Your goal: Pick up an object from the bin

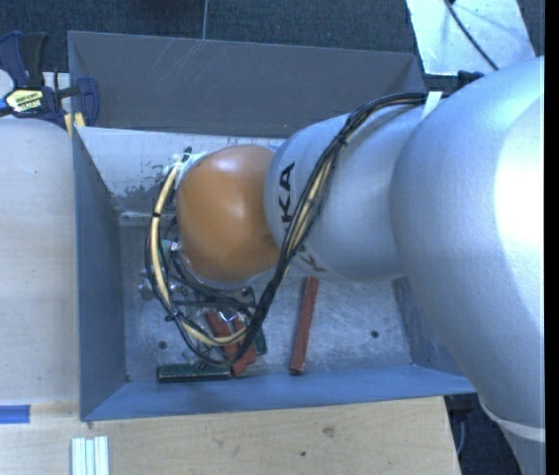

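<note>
Grey bin [101, 295], dark specks on its floor. Silvery arm [437, 196] with an orange cover [222, 211], black and yellow cables [304, 221]. Reddish-brown stick [302, 325], dark green strip [192, 371].

You see the arm [408, 196] reaching in from the right, with its wrist cover [222, 211] over the left half of the bin [101, 265]. Right of the cover, nearer the front wall, a long stick [302, 327] lies front to back. Left of it, under the cables [175, 295], a flat strip [192, 371] lies along the front wall.
</note>
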You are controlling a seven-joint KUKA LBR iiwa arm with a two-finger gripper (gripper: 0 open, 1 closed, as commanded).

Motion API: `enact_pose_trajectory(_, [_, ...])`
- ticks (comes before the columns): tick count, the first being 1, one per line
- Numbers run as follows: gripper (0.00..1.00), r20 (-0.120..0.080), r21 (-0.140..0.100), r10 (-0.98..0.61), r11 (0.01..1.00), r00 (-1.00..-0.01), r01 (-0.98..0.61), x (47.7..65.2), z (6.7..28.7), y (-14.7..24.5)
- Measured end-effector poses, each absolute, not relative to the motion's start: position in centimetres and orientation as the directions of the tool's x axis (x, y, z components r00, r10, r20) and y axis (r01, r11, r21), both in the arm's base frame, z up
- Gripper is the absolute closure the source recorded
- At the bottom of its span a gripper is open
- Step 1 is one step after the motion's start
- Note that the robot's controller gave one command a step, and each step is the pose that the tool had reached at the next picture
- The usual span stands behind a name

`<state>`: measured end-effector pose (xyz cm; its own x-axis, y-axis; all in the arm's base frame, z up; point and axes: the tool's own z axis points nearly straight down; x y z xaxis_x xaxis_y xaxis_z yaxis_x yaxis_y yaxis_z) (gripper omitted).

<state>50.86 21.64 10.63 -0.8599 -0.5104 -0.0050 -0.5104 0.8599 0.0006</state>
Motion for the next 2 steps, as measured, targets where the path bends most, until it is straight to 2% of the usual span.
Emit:
enact_pose_trajectory(1, [0.0, -0.001, -0.003, -0.596, 0.803, -0.803, -0.596, 51.5, 13.2, 12.6])
enact_pose_trajectory(2, [0.0, -0.003, -0.003, -0.843, 0.537, -0.537, -0.843, 62.0, 7.7, 6.6])
